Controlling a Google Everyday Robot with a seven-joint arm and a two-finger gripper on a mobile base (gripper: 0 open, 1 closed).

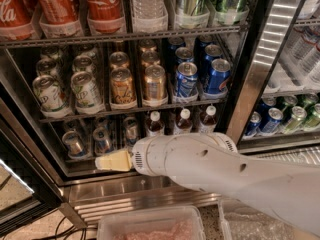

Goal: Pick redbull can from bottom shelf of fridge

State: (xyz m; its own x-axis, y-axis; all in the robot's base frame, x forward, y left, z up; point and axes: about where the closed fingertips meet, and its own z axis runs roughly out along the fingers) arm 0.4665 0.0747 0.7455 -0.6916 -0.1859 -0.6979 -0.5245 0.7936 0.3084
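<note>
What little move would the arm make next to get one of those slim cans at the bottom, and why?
Probably a short move down, in front of the bottom shelf. The gripper hovers just outside the front edge of the bottom shelf, still a little higher than the slim cans there, and it appears to stop short of them, so getting down to their height first seems the sensible next step.
</note>
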